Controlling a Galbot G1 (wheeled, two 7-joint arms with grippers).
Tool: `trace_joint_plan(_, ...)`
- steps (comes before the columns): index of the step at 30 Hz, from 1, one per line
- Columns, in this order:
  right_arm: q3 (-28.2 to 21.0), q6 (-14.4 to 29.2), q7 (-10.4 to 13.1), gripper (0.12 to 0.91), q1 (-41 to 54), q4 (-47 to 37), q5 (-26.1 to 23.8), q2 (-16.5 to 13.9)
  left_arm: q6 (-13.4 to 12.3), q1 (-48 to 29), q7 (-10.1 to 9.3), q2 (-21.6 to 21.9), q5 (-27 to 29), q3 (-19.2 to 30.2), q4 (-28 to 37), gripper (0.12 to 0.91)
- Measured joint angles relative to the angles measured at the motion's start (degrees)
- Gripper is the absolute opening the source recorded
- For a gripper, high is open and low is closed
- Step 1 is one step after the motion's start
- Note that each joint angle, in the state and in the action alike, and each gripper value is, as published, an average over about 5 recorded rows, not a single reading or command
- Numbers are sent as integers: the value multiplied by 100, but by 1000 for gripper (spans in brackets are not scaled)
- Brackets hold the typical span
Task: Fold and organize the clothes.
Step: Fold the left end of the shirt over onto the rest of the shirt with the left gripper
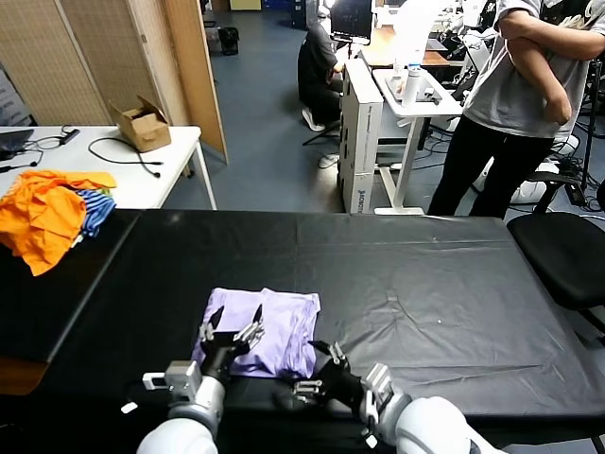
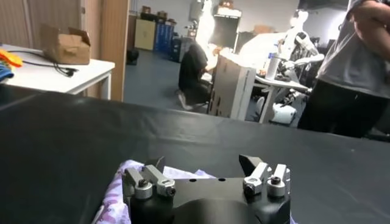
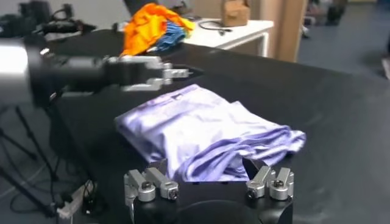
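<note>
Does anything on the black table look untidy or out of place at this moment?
The lavender T-shirt is folded but not neat: its layers at one end splay apart unevenly, as the right wrist view shows. The orange and blue-striped heap lies crumpled at the table's far left edge. Nothing looks spilled or damaged.

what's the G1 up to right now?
It is working on a lavender T-shirt lying folded into a loose bundle on the black table. The left tool is open at the shirt's near left edge, and the right tool sits at the near right corner; neither holds the cloth. An orange and striped heap of garments lies at the far left, untouched.
</note>
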Motion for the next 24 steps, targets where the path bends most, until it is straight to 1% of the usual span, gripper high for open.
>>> trace_joint_plan(1,-10,14,-1,542,-7,-19,-36,10,-4,-2,0,4,0,-9,0,907)
trace_joint_plan(3,-22,38,1,428,-26,-49,-96,28,-10,-11,-1,11,0,-28,2,907)
trace_joint_plan(4,-22,47,5,353,-38,-58,-116,33,-13,-15,-2,15,0,-38,4,907)
trace_joint_plan(7,3,25,38,195,-90,-46,-132,26,-25,-22,-2,33,0,-79,19,907)
trace_joint_plan(8,26,-16,54,165,-114,-30,-123,16,-32,-23,-1,42,0,-96,27,907)
trace_joint_plan(10,96,-146,84,140,-174,14,-77,-12,-53,-30,1,64,0,-135,53,907)
trace_joint_plan(15,309,-473,174,142,-326,70,166,-31,-121,-103,20,127,-5,-227,158,907)
trace_joint_plan(17,361,-540,249,174,-354,81,272,-6,-156,-137,51,144,-15,-261,197,907)
trace_joint_plan(18,391,-569,289,209,-370,97,338,4,-176,-151,77,150,-36,-283,218,907)
trace_joint_plan(20,476,-628,372,316,-418,158,494,8,-206,-173,123,152,-141,-342,267,907)
trace_joint_plan(21,535,-652,414,373,-452,204,583,2,-219,-182,141,146,-220,-379,297,907)
trace_joint_plan(22,606,-674,455,448,-489,257,670,-7,-238,-189,156,133,-312,-425,332,907)
trace_joint_plan(24,778,-709,529,562,-578,380,834,-23,-296,-189,196,92,-483,-535,409,907)
